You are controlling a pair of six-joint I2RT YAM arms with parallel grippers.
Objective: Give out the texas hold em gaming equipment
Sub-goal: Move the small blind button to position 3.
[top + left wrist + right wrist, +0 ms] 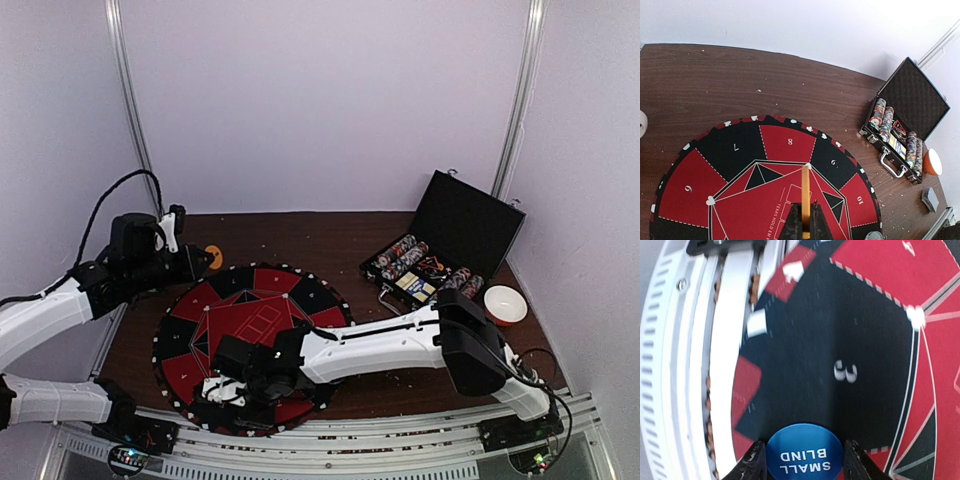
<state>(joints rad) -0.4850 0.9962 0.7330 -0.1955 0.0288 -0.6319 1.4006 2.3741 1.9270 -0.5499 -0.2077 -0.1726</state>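
Blue button disc (pixel 804 447), printed "SMALL BLIND": sits above the mat's (pixel 200 310) black sector marked 3, close to the mat's near rim. Right gripper (pixel 804 460) is clamped on it, one finger against each side of its edge. It cannot be told whether the disc touches the mat.

Yellow button disc (pixel 805 190): seen edge-on in the left wrist view, standing out past the fingertips. Left gripper (pixel 805 220) is closed tight on its faces. In the top view this gripper sits at the mat's far-left rim, the disc just outside the mat's edge.

Striped poker chips (pixel 880 120): in rows inside the black case (pixel 915 100), which stands open on the desk (pixel 715 80) to the far right of the mat, lid tilted back.

Card deck (pixel 930 199): grey-blue back up, flat on the desk right of the mat, on the near side of the case.

Orange-and-white bowl (pixel 932 162): right of the mat, just beside the case, between case and desk edge.
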